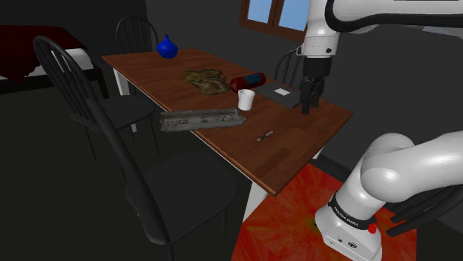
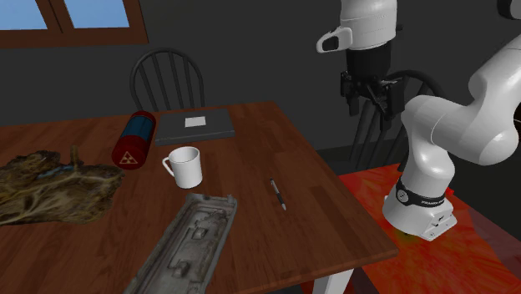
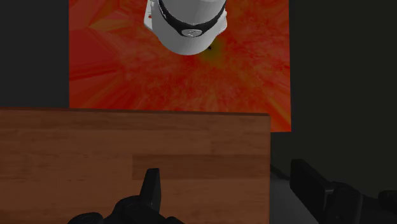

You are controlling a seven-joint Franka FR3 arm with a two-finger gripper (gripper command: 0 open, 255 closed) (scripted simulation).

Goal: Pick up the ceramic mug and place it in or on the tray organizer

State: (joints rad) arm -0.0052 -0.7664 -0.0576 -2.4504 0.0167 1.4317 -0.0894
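The 2 black fingers (image 3: 151, 188) stand well apart in the wrist view, with nothing between them but the wood counter (image 3: 76, 153) below and, past its edge, a red rug (image 3: 121, 63). From the shoulder view the hand hangs upright above the counter's corner nearest the stand, beside a dark flat book (image 1: 280, 93).

The white mug (image 2: 185, 166) sits upright on the counter, well apart from the fingers, its handle turned toward the second exterior view's left. It stands near one end of the grey tray organizer (image 2: 190, 242), which lies flat and long on the counter and carries nothing loose that I can make out. A red cylinder (image 2: 135, 138) lies just beyond the mug, and a pen (image 2: 278, 194) lies off to the tray's side.

By my reading, the task has 0 steps done: the mug is untouched and the tray has not received it. What is left is everything: the reach across to the mug, closing on it, the lift, the short carry, and the set-down on the tray.
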